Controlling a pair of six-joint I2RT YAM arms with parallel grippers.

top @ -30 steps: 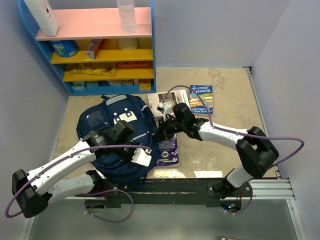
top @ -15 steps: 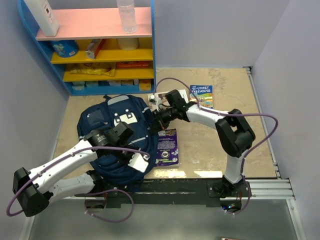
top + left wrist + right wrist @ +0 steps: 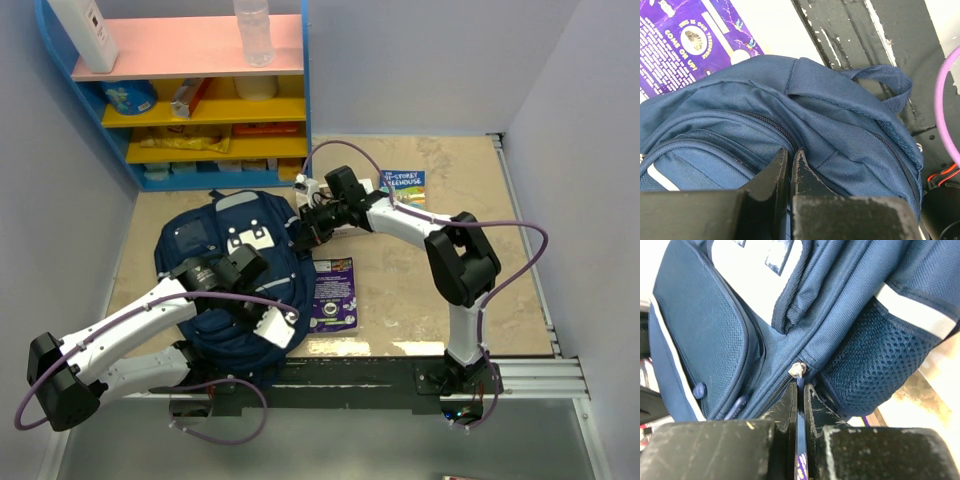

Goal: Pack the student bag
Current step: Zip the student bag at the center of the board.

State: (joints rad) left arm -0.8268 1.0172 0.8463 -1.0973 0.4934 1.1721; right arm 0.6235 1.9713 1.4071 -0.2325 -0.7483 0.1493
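Two arms bend inward over the student bag (image 3: 200, 245), flat on the table (image 3: 400, 300) beside a purple book (image 3: 335, 290). Left wrist: left gripper (image 3: 790, 152) pressed together on bag fabric at the zip. Right wrist: right gripper (image 3: 801, 385) pinches the zip pull (image 3: 799, 369).

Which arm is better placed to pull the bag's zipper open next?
Right. The right hand is closed on the zipper pull at the side of the student bag, so it can likely drag it along. The left hand pinches fabric near the top, bracing the bag.
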